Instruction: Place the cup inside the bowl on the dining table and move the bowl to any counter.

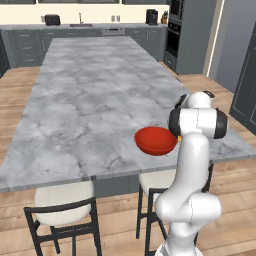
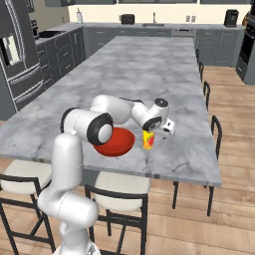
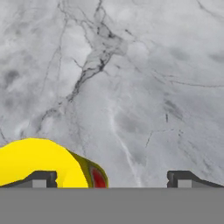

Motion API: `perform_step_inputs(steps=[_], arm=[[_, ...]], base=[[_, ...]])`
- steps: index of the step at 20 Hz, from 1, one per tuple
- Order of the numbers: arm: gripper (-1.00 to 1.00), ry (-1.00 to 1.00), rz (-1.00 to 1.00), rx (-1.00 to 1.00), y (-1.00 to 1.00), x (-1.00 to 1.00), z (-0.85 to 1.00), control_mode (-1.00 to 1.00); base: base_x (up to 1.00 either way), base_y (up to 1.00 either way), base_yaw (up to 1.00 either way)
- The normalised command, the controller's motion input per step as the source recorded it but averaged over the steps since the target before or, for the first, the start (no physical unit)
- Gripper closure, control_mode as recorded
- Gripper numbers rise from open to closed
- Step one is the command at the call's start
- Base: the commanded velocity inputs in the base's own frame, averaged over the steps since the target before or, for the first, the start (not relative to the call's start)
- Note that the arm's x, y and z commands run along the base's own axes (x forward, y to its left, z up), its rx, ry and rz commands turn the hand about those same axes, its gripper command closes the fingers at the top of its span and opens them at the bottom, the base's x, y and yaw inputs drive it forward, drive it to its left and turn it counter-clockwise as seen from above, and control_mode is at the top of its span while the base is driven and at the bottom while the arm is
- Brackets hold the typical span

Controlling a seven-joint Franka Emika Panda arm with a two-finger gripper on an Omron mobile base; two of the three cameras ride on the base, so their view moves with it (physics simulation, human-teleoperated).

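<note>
Hiding part of the cup, the hand seemingly gapes wide above it

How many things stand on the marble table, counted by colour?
Red: 1, the bowl
Yellow: 1, the cup
Total: 2, both near the front edge of the table

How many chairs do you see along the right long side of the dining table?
4. In the right base view, one chair stands nearest, one farther along the table, and two beyond that. More may be hidden.
</note>
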Motion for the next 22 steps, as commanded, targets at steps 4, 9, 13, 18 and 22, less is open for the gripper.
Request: perform_step_inputs(steps=[4,9,13,18,22], arm=[[-1.00,0.00,0.00,0.01,0.00,0.00,-0.13,-1.00],[1.00,0.00,0.00,0.00,0.00,0.00,-0.04,-1.00],[1.00,0.00,0.00,0.00,0.00,0.00,-0.04,-1.00],[1.00,0.00,0.00,0.00,0.00,0.00,0.02,-1.00],[1.00,-0.06,0.00,0.00,0.00,0.00,0.32,-1.00]], base=[[0.00,0.00,0.00],[0.00,0.00,0.00],[0.00,0.00,0.00],[0.00,0.00,0.00],[0.00,0.00,0.00]])
